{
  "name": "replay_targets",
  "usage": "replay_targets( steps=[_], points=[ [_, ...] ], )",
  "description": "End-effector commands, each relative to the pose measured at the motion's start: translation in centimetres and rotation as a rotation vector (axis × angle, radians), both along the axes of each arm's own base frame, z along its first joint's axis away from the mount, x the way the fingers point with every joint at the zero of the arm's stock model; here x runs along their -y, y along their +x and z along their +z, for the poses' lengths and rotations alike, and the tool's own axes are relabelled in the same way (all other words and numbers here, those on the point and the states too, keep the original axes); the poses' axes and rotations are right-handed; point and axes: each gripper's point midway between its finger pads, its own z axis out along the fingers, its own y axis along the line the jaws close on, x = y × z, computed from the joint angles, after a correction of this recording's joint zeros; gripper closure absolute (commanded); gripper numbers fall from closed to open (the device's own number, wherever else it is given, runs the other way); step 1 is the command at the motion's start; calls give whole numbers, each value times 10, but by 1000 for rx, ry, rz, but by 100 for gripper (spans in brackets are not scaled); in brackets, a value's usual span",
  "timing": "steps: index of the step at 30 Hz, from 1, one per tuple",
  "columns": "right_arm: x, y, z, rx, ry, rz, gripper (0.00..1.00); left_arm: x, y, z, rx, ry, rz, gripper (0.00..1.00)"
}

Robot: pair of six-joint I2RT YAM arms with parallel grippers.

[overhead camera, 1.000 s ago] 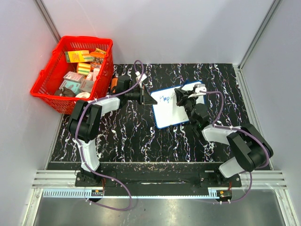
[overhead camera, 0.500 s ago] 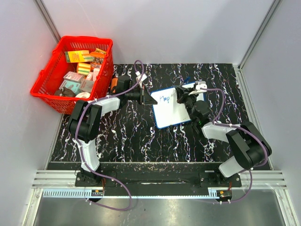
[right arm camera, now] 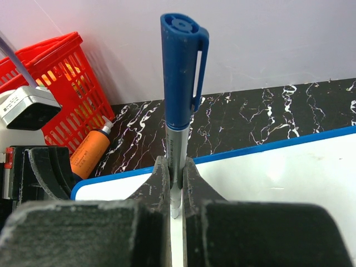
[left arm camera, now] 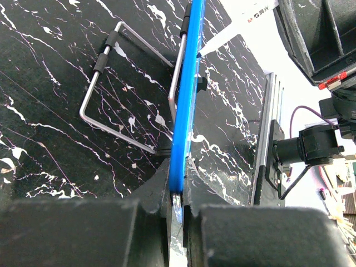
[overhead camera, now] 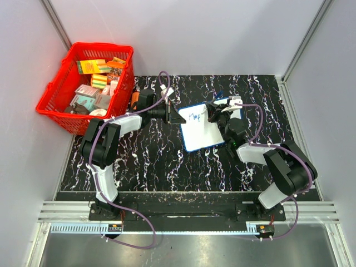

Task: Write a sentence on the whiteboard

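Moved since the earlier frame: the right gripper point(overhead camera: 213, 113) has slid a little toward 9 o'clock along the top of the whiteboard point(overhead camera: 201, 138), and its forearm has folded closer. The left gripper point(overhead camera: 179, 118) and the board lie as they did.
table point(overhead camera: 156, 161): black marbled top that carries everything, with the arm bases at its 6 o'clock edge.
red basket point(overhead camera: 55, 105): at 10 o'clock, full of small packets and well apart from the board, so it does not hinder the writing.
whiteboard: a little toward 1 o'clock from the centre, between the two grippers. The left wrist view shows its blue rim edge-on with a wire stand point(left arm camera: 93, 83) behind it. I judge it is propped at a slant and could slip under the pen if nothing held it.
left gripper: clamped on the rim at the board's 9 o'clock edge, I think to keep the board steady.
right gripper: its fingers pinch the grey barrel of the marker point(right arm camera: 179, 83) over the board's 12 o'clock part.
marker: blue, upright, with the cap end pointing up. The tip is hidden below the fingers, so I cannot tell if it touches.
orange bottle point(right arm camera: 92, 150): beyond the board's 11 o'clock corner, near the basket and not in use.
sentence point(overhead camera: 194, 116): only a few blue letters near the board's 11 o'clock corner, too small to read surely. I judge most of it remains to be written.
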Motion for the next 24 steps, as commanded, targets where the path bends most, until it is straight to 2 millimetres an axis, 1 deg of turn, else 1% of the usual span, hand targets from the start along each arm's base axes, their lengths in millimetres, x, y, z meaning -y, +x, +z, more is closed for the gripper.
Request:
replay_targets(
  steps=[1,12,24],
  points=[
    [-3,6,10,26,23,5,100,-6,4,-22,55,93,39,100],
    [2,-4,-7,-12,9,7,100,-5,6,-19,61,90,43,100],
    [6,-15,-23,-52,-6,17,100,-4,6,-22,54,90,43,100]
  ],
)
